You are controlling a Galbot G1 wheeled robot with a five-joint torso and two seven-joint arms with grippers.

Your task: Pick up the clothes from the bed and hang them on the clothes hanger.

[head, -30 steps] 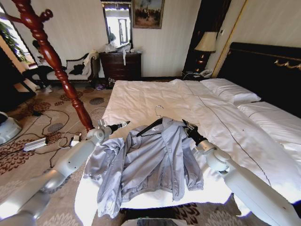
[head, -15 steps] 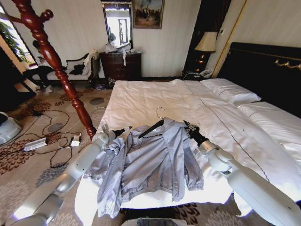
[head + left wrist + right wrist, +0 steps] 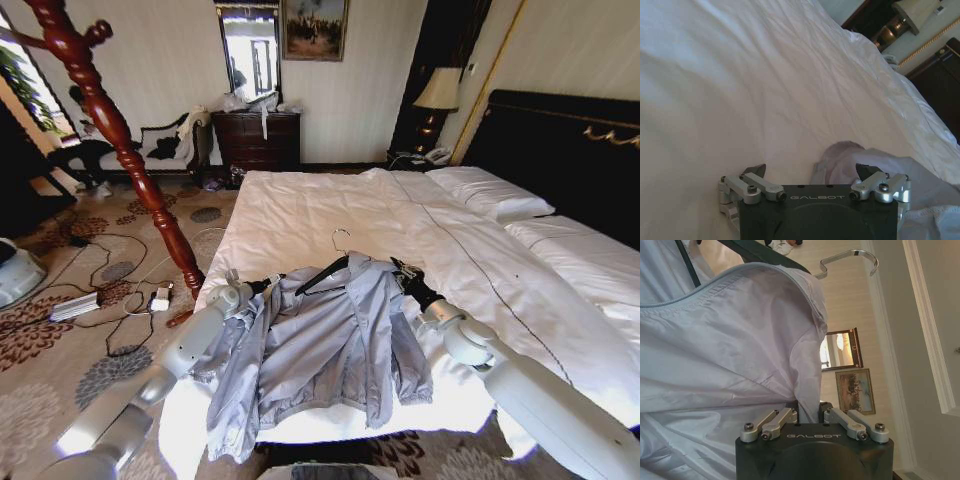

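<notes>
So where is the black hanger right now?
In the head view, the clothes hanger is held up above the bed, tucked into the jacket collar, with its silver hook pointing toward the far wall.

On or above the bed: jacket (image 3: 320,345), hanger (image 3: 322,270), pillows (image 3: 490,192).

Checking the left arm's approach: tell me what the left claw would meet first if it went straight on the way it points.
Most likely the jacket: the open left claw points at its puffed shoulder fabric just ahead. Depth is unclear; slightly off line, it would meet the white duvet of the bed.
</notes>
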